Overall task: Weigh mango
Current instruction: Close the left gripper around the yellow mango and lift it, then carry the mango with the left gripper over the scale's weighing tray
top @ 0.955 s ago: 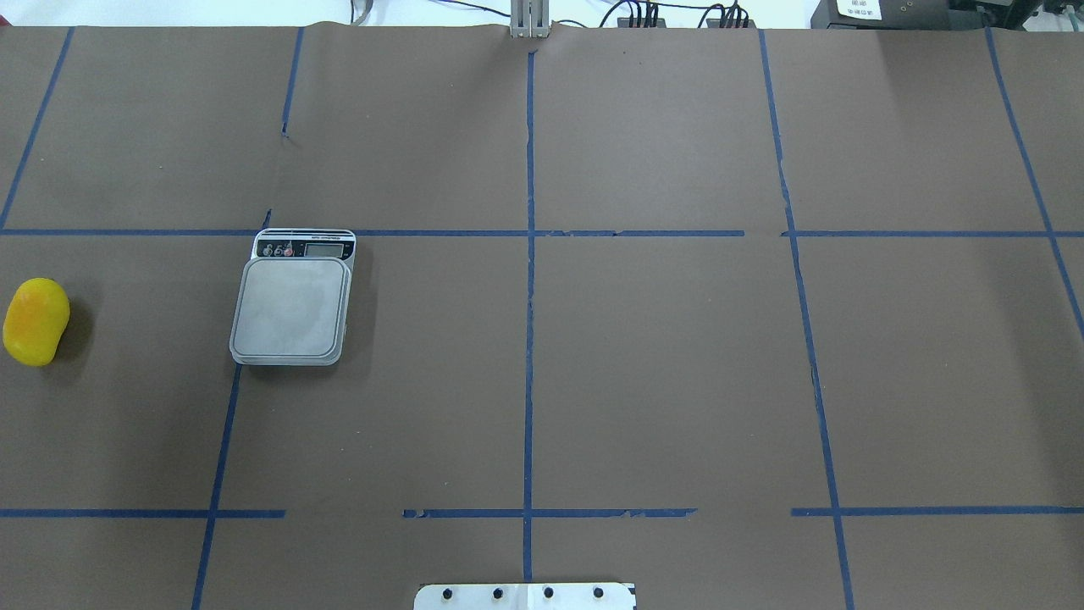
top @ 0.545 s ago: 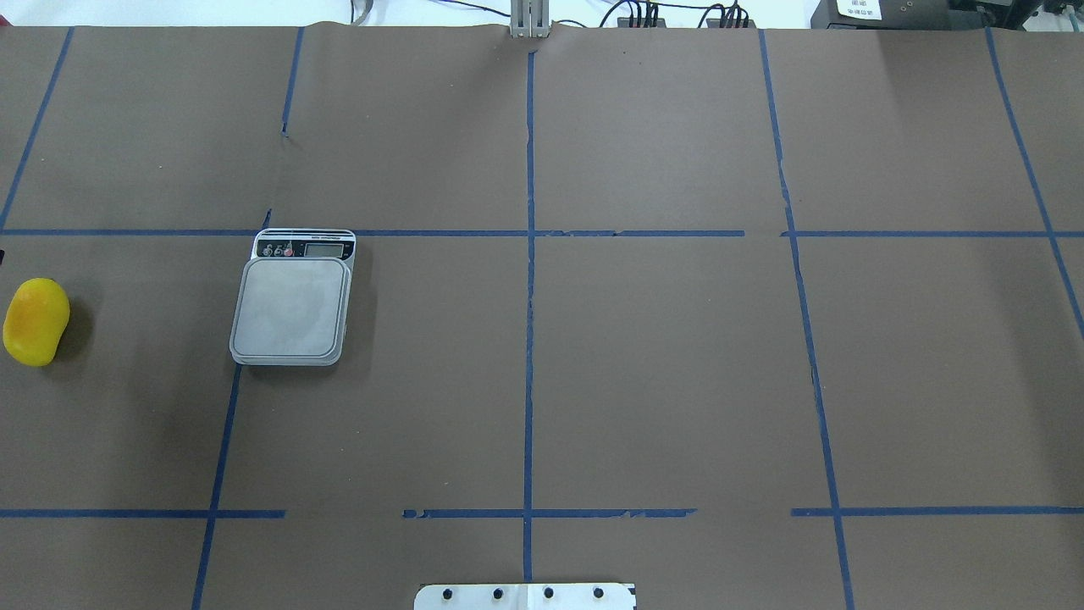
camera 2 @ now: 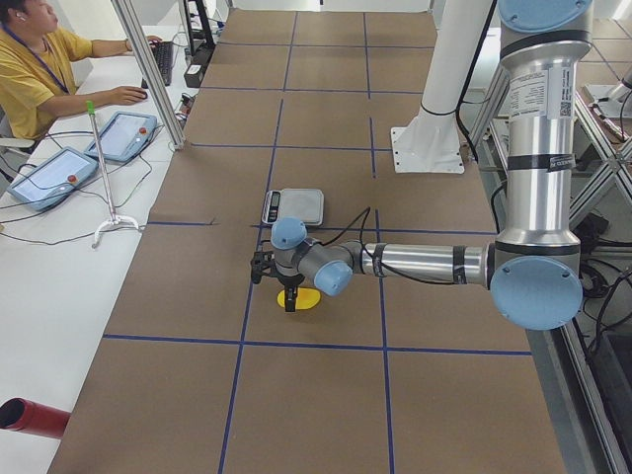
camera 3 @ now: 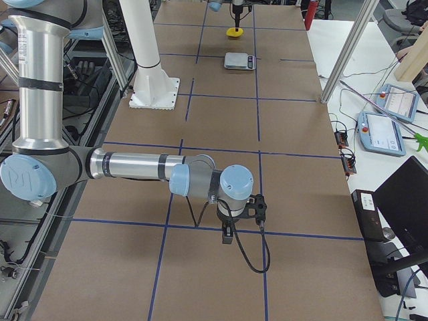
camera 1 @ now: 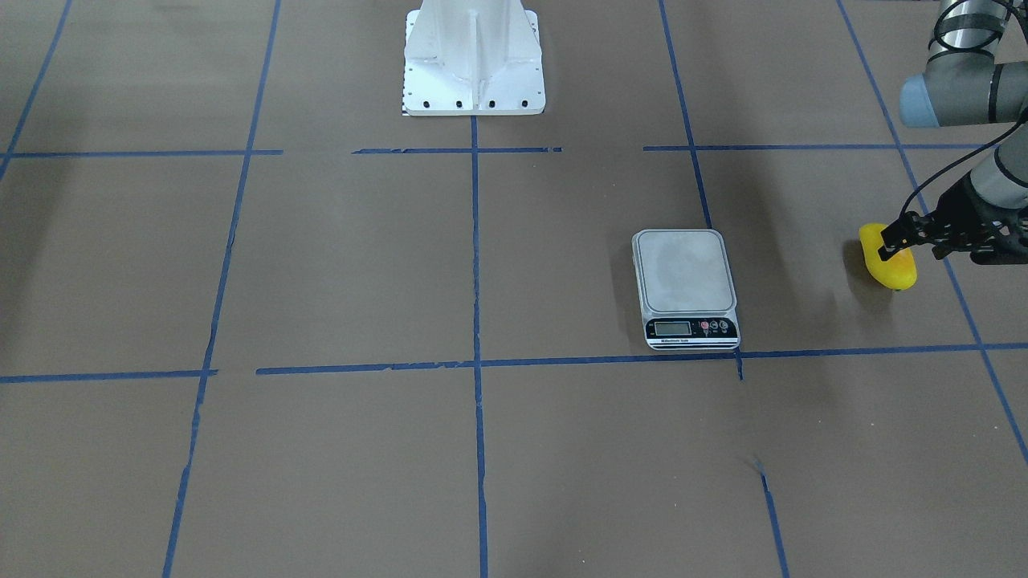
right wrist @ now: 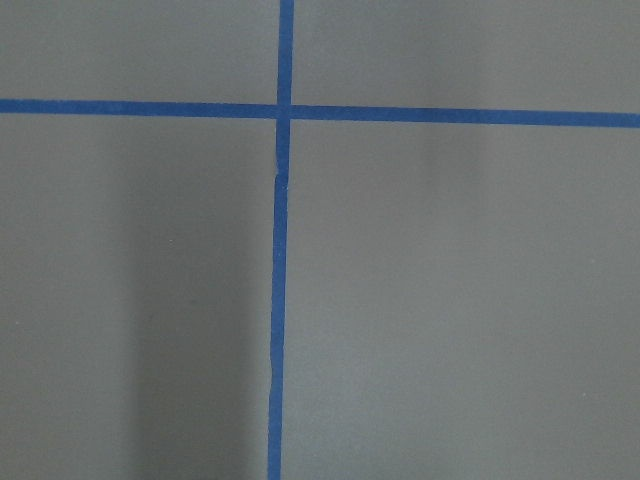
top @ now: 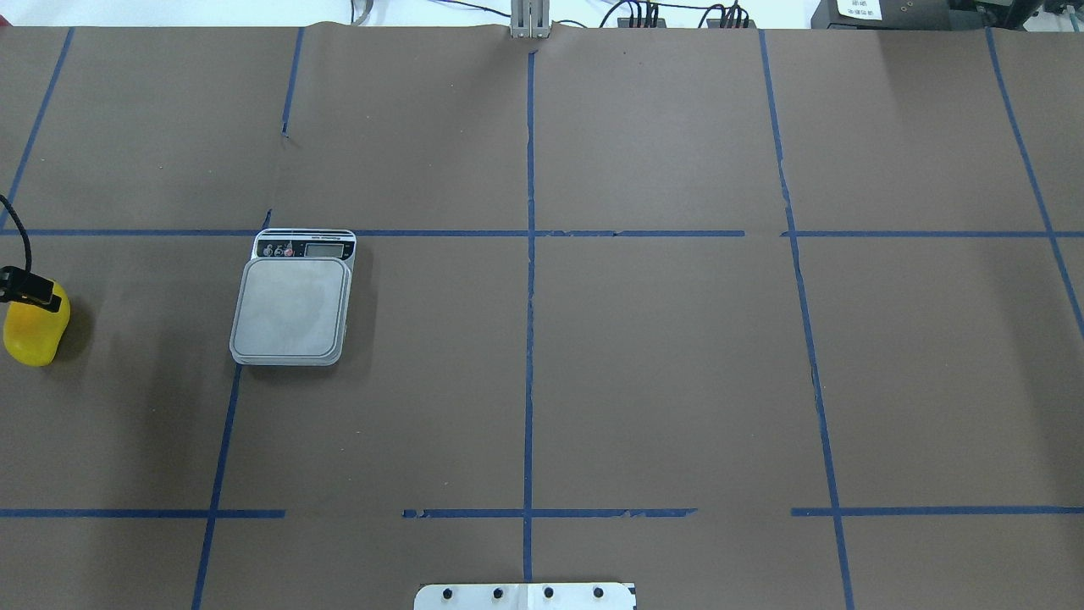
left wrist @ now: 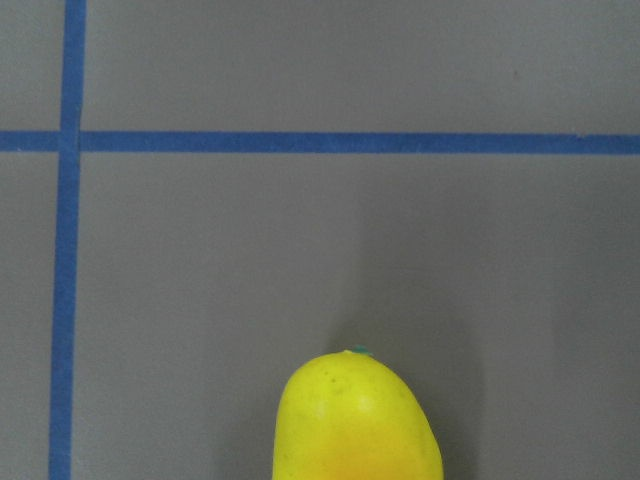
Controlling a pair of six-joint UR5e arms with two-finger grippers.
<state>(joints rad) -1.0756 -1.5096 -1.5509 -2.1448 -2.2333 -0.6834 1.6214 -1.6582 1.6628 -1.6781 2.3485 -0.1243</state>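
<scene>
The mango (top: pixel 35 337) lies on the brown table at the far left of the overhead view, well to the left of the scale (top: pixel 292 309). It is also in the front view (camera 1: pixel 893 269) and at the bottom of the left wrist view (left wrist: pixel 355 420). My left gripper (camera 1: pixel 911 250) hangs just above the mango with its jaws apart and holds nothing. One finger (top: pixel 30 292) shows over the mango's far end. The scale's platform (camera 1: pixel 685 270) is bare. My right gripper (camera 3: pixel 227 235) points down at bare table far from both, and it is open.
The robot's white base (camera 1: pixel 474 72) stands at the table's middle near edge. Blue tape lines grid the brown cover. An operator (camera 2: pixel 39 59) sits at a side bench with tablets (camera 2: pixel 49 173) beyond the table's far edge.
My left gripper has come in from the left edge of the overhead view and now stands over the mango's far end. The mango and the scale have not moved.
</scene>
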